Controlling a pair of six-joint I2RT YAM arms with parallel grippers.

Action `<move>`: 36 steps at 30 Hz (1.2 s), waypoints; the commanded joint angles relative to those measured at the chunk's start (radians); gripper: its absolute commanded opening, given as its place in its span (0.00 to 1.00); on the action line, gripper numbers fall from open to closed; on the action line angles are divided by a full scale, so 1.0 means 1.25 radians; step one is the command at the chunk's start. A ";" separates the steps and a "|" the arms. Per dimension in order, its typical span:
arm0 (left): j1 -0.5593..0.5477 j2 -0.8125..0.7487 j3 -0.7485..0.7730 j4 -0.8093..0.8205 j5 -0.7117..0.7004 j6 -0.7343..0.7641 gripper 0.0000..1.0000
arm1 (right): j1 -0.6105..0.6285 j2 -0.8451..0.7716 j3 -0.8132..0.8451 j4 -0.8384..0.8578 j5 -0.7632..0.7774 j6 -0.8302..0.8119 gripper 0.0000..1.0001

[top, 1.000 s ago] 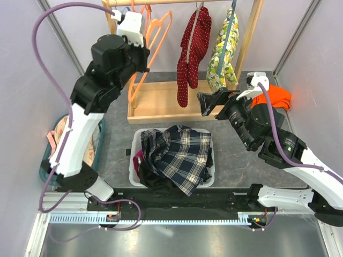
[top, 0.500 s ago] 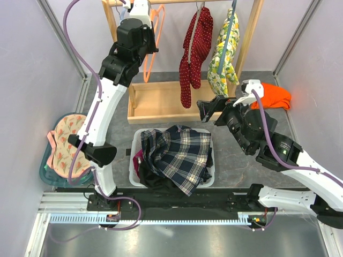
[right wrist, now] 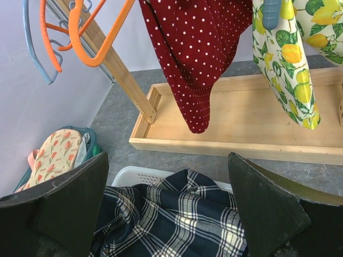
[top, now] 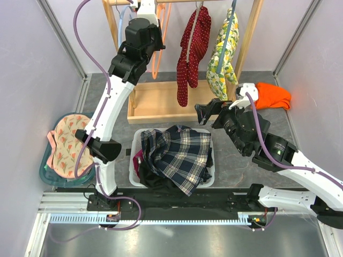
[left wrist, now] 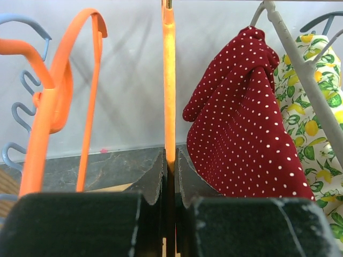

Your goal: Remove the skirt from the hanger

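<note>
Since a second ago we have swung our left gripper (left wrist: 169, 176) lower, pinched on the hanger (left wrist: 169, 80) with clear gaps either side, while our right gripper (right wrist: 169, 176) gapes wide just above the skirt (right wrist: 177, 225) heaped in the basket (top: 134, 144).

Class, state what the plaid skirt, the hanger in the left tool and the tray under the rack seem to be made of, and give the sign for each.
The skirt looks like matte woven cloth: it lies in soft folds and pleats. The hanger is probably plastic, being thin, smooth and evenly coloured with a slight sheen. The tray is likely unpainted wood, with pale tan boards joined at the corner.
</note>
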 commanded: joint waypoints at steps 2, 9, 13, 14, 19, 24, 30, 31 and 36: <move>0.003 0.013 -0.032 0.059 -0.022 0.019 0.02 | 0.000 -0.022 -0.009 0.027 0.001 0.005 0.98; -0.005 -0.004 -0.091 0.049 -0.055 0.061 0.02 | 0.000 -0.041 -0.020 0.031 0.003 0.005 0.98; -0.014 -0.037 -0.135 0.046 -0.060 0.065 0.02 | 0.000 -0.049 -0.033 0.033 0.005 0.005 0.98; -0.018 -0.043 -0.143 0.047 -0.061 0.066 0.02 | 0.000 -0.051 -0.036 0.036 0.006 0.005 0.98; -0.025 -0.090 -0.156 0.047 -0.049 0.093 0.19 | 0.000 -0.054 -0.048 0.041 0.006 0.009 0.98; -0.029 -0.144 -0.183 0.068 -0.027 0.117 0.83 | 0.000 -0.062 -0.050 0.044 0.006 0.014 0.98; -0.068 -0.209 -0.218 0.115 -0.049 0.168 1.00 | 0.001 -0.059 -0.063 0.044 0.005 0.016 0.98; -0.080 -0.230 -0.230 0.125 -0.053 0.174 1.00 | 0.000 -0.061 -0.065 0.045 0.005 0.017 0.98; -0.126 -0.227 -0.195 0.141 -0.070 0.196 1.00 | 0.000 -0.067 -0.082 0.048 0.009 0.026 0.98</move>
